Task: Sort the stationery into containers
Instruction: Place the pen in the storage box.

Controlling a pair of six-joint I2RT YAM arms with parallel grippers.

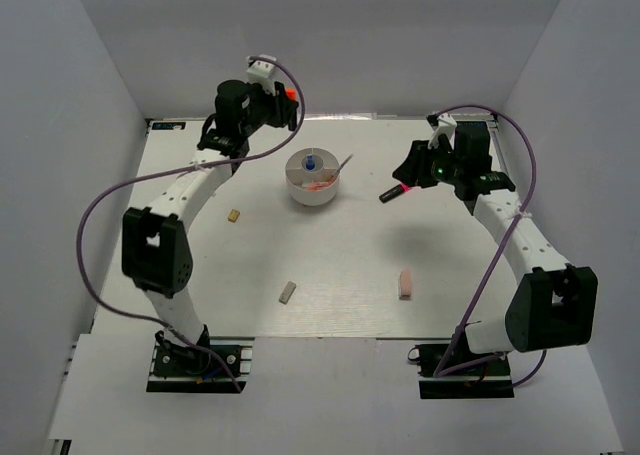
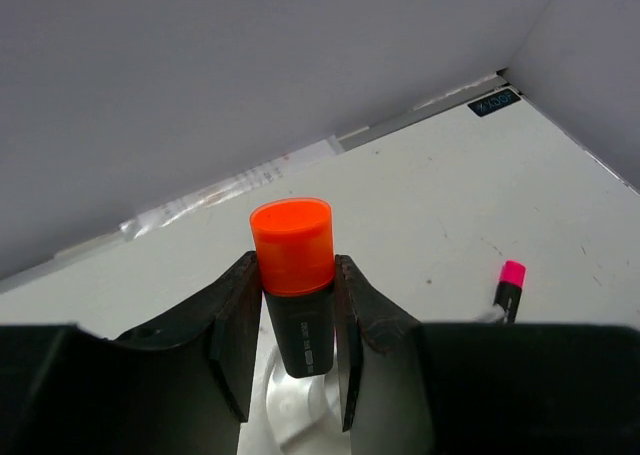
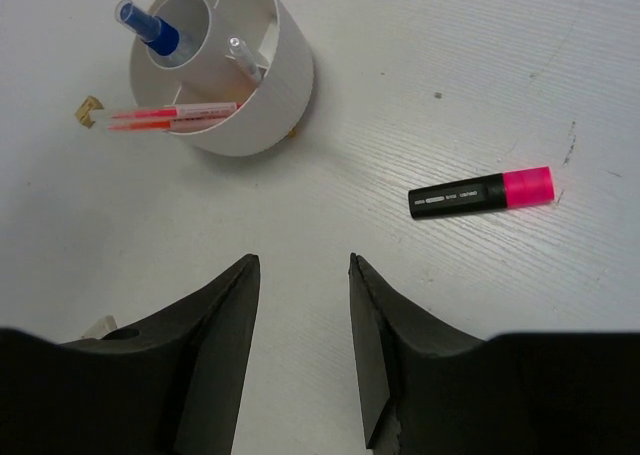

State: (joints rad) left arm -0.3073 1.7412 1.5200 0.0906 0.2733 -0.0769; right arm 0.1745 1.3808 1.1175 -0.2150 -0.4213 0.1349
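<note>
A: Starting at the near edge, what did we have loose on the table?

B: Three erasers. A grey eraser (image 1: 288, 292) lay near and left of centre, a pink eraser (image 1: 406, 282) lay near and to the right, and a small beige eraser (image 1: 233, 215) sat further back on the left. All three were outside the tub.

A: And our right gripper (image 3: 302, 265)?

B: Its jaws stood apart with nothing between them. The pink-capped highlighter (image 3: 483, 192) lay flat on the table close by, to the right of the white tub (image 3: 285, 95) and well apart from it.

A: What did the tub hold?

B: A blue-capped bottle (image 3: 150, 25) stood in the round middle compartment. Two thin pink pens (image 3: 170, 115) were in an outer one, and a pale pen (image 3: 243, 57) leaned out of the same one.

A: Furthest back, then?

B: Our left gripper (image 2: 295, 275) was raised to the far left of the tub. It was clamped on the black barrel of the orange-capped highlighter (image 2: 291, 235), with the cap standing clear above the fingertips.

A: So how did we judge the drop?

B: We thought the left arm should bring the highlighter over a free outer compartment. It should keep off the leaning pen and come down low before letting go. We expected a light tub to shift if its wall were knocked.
</note>
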